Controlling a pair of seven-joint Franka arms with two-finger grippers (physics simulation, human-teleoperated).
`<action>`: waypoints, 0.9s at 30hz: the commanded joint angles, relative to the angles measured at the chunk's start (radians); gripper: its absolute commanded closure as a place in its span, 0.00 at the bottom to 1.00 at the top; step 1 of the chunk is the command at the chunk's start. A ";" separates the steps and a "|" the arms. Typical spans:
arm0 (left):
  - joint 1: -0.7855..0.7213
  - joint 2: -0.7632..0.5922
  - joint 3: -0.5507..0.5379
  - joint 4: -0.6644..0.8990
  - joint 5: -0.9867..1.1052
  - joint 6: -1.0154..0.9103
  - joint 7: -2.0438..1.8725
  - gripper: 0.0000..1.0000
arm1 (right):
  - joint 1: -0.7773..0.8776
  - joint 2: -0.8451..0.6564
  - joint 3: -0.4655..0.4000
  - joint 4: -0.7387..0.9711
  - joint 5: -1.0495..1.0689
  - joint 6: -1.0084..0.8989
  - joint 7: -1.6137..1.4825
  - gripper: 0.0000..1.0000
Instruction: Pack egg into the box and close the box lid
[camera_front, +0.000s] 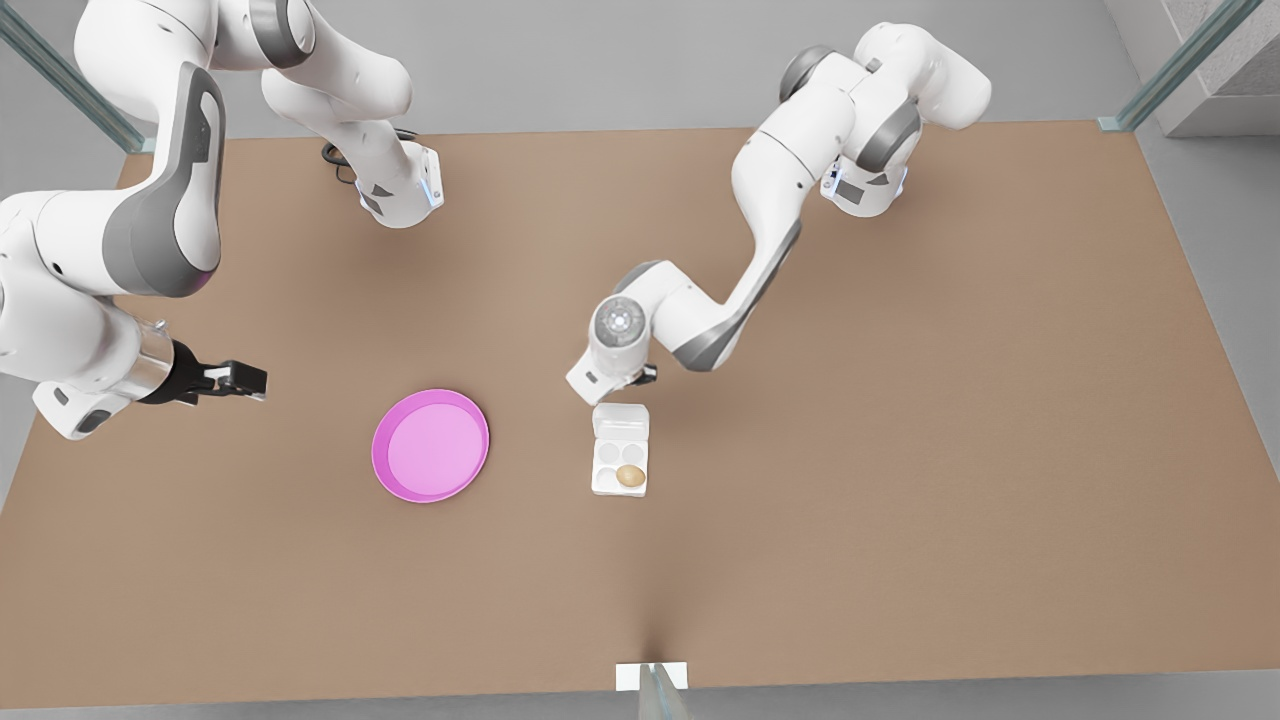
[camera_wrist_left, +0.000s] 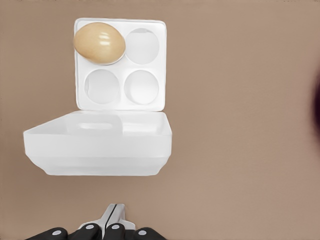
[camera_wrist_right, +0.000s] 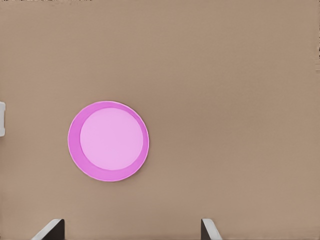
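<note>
Egg (camera_front: 630, 476) sits cupped in the box (camera_front: 620, 465); left gripper (camera_wrist_left: 116, 220), jaws pinched together, hovers just behind the upright box lid (camera_wrist_left: 100, 142); right gripper (camera_front: 225, 380), jaws wide, waits beyond the plate.

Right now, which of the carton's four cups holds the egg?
The cup farthest from the box lid, on the front view's right: the egg sits there; the other three are empty.

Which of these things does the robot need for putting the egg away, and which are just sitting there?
Needed:
- egg, already in a corner cup
- box
- box lid, not yet closed
- left gripper, shut, beside the lid

Just sitting there:
- pink plate, with nothing on it
- right gripper, open, waiting off to the side of the plate
</note>
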 joint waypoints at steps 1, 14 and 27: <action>0.001 -0.002 0.004 0.000 0.015 0.001 -0.229 0.79 | 0.002 -0.002 0.000 0.000 0.001 -0.002 0.169 0.00; 0.012 0.002 0.043 0.017 0.011 0.006 -0.206 0.79 | 0.006 0.000 0.001 0.000 0.009 -0.001 0.169 0.00; 0.067 0.045 0.049 0.078 0.019 0.049 -0.100 0.79 | 0.008 0.012 0.007 0.002 0.009 0.017 0.170 0.00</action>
